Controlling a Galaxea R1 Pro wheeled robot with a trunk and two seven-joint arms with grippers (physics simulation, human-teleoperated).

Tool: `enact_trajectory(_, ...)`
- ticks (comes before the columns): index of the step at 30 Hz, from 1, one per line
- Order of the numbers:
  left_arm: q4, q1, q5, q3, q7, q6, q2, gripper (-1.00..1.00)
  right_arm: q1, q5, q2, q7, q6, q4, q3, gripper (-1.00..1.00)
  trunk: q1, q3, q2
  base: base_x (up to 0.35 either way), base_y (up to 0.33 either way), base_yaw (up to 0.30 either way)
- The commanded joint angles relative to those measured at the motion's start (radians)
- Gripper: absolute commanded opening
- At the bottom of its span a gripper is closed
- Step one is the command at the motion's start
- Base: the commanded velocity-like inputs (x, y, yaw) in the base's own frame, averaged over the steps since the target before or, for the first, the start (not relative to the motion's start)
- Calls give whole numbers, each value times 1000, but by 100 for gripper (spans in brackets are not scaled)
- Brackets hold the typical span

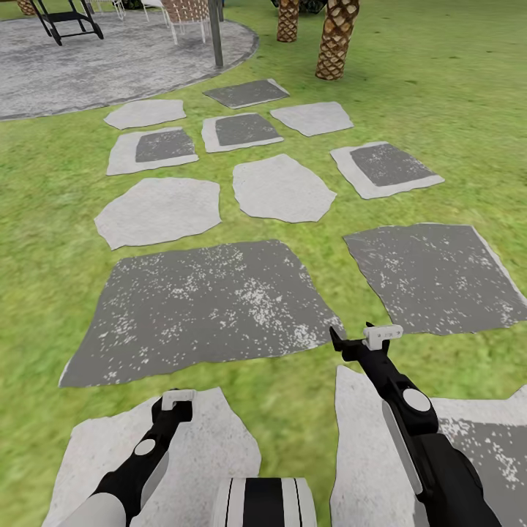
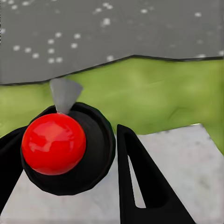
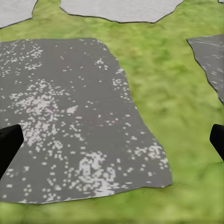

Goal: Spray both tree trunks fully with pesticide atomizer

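Observation:
In the left wrist view the pesticide atomizer [image 2: 53, 142] is seen from above: a round red top in a black collar, with a grey nozzle pointing away. My left gripper [image 2: 70, 161] is shut on it, one black finger [image 2: 140, 177] on each side. In the head view the left gripper [image 1: 176, 402] hangs low over a pale slab, and the bottle is hidden behind it. My right gripper [image 1: 350, 342] reaches over grass beside a dark slab. In the right wrist view the right gripper [image 3: 112, 144] is open and holds nothing. Both trees are in the head view.
Grey and pale paving slabs [image 1: 197, 307] lie across the green lawn [image 1: 468, 88] ahead. A round paved patio [image 1: 110, 58] with chairs and a grey post [image 1: 216, 33] sits at the far left. Two scaly palm stumps [image 1: 335, 40] stand just right of centre.

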Motion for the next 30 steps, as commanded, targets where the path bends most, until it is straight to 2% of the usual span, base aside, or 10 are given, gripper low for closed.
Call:
enact_trajectory(1, 0, 0, -1, 0, 0, 0, 0, -100, 0, 0, 0, 0, 0, 0, 0, 100, 0, 0, 0, 0, 0, 0)
enact_trajectory(11, -6, -1, 2, 2, 0, -1, 2, -100, 0, 0, 0, 0, 0, 0, 0, 100, 0, 0, 0, 0, 0, 0)
enact_trajectory(12, -11, 0, 1, -6, 0, 0, 0, -100, 0, 0, 0, 0, 0, 0, 0, 100, 0, 4, 0, 0, 0, 0)
enact_trajectory(30, -15, -2, 6, -5, -10, 14, -5, -100, 0, 1, 0, -1, 0, 3, 3, 100, -9, 73, 4, 0, 0, 0)
